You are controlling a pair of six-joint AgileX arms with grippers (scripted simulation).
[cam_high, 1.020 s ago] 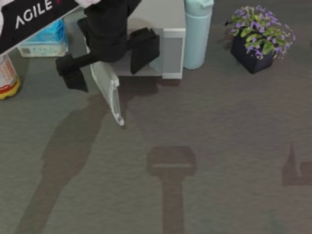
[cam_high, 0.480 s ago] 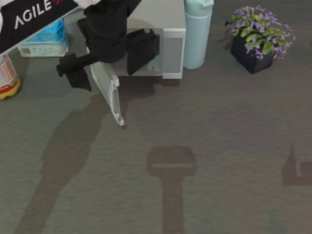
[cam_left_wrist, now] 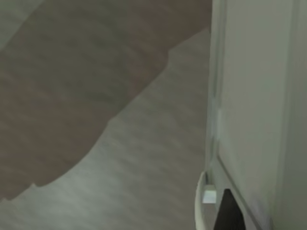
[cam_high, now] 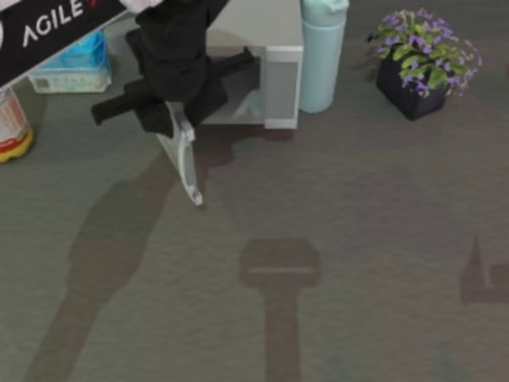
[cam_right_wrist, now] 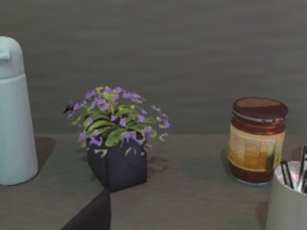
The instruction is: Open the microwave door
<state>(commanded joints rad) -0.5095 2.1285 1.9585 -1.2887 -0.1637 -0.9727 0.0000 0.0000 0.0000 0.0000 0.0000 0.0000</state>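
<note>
My left gripper [cam_high: 171, 111] hides the microwave [cam_high: 262, 48] cavity by the swung-out microwave door [cam_high: 181, 155] at the table's far edge; I cannot tell its jaw state.

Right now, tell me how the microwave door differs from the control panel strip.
The microwave door is swung out from the microwave toward the table's front, while the control panel strip sits flush on the microwave's front. The door ends in a silver bar handle; the strip is plain grey. The left pincer is at the door; the light-blue bottle is near the strip. Both are silver-framed.
</note>
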